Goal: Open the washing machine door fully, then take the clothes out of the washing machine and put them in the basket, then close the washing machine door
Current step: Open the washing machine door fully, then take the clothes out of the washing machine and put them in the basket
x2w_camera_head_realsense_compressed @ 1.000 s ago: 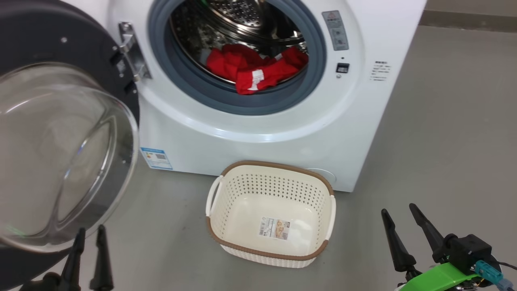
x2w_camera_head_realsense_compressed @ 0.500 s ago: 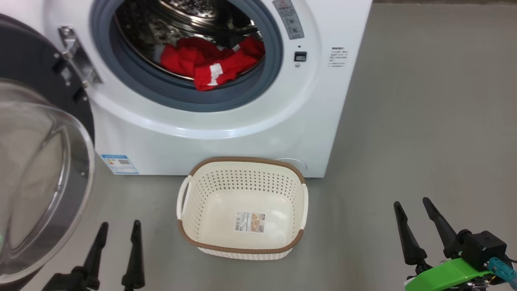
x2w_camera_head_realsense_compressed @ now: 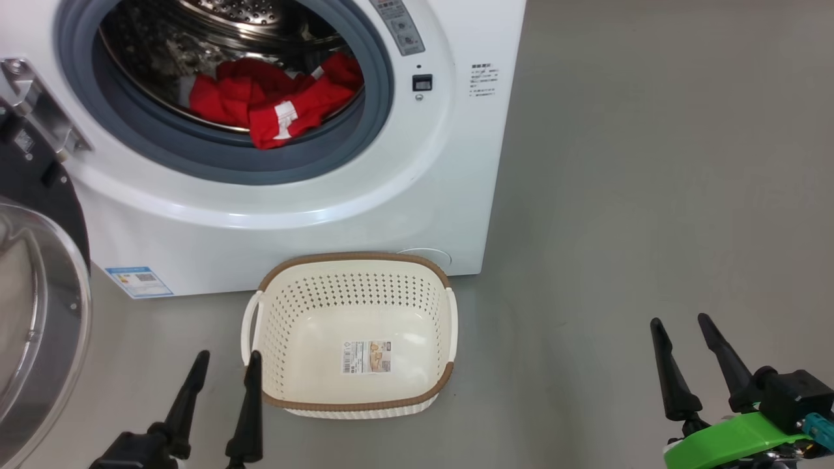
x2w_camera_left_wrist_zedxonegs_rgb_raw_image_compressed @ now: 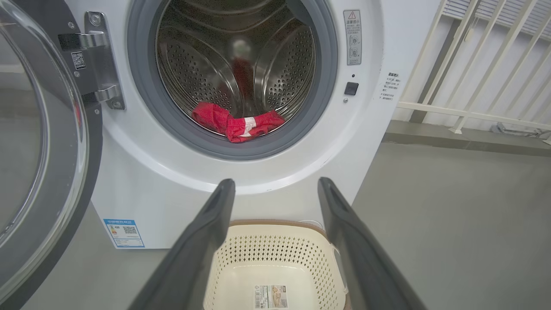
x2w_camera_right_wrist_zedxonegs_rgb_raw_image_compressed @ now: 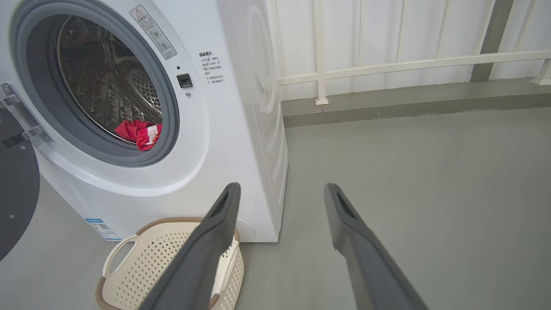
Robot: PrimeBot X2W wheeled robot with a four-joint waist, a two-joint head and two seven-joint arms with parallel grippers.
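Left pincer [x2w_camera_head_realsense_compressed: 228,357] hangs low at the near left, its two dark fingers spread wide and pinching nothing; in the head view one finger overlaps the near left corner of the basket [x2w_camera_head_realsense_compressed: 355,256], though whether it grazes the rim cannot be told. Right pincer [x2w_camera_head_realsense_compressed: 679,320], well off to the right above bare grey floor [x2w_camera_head_realsense_compressed: 619,195], gapes just as wide, empty and touching nothing. Between the two sits the small cream perforated basket, brown-rimmed and upright on the floor. Its bottom is bare but for a sticker label [x2w_camera_head_realsense_compressed: 368,357], and its far rim is close against the foot of the washing machine [x2w_camera_head_realsense_compressed: 293,215]. At the left edge the washing machine door [x2w_camera_head_realsense_compressed: 45,312] stands swung open on its metal hinge [x2w_camera_head_realsense_compressed: 39,117], with the bulging glass bowl turned outward and the black rim behind it. A small blue label [x2w_camera_head_realsense_compressed: 137,281] marks the lower left of the white front panel. Farther back, the grey gasket [x2w_camera_head_realsense_compressed: 215,156] rings the open mouth. The clothes [x2w_camera_head_realsense_compressed: 273,104], red with a white panel, lie heaped at the front bottom of the perforated steel drum [x2w_camera_left_wrist_zedxonegs_rgb_raw_image_compressed: 193,73], one fold lapping toward the gasket's lower lip. In the right wrist view, a pale railing [x2w_camera_right_wrist_zedxonegs_rgb_raw_image_compressed: 387,64] runs along the wall beyond the machine.
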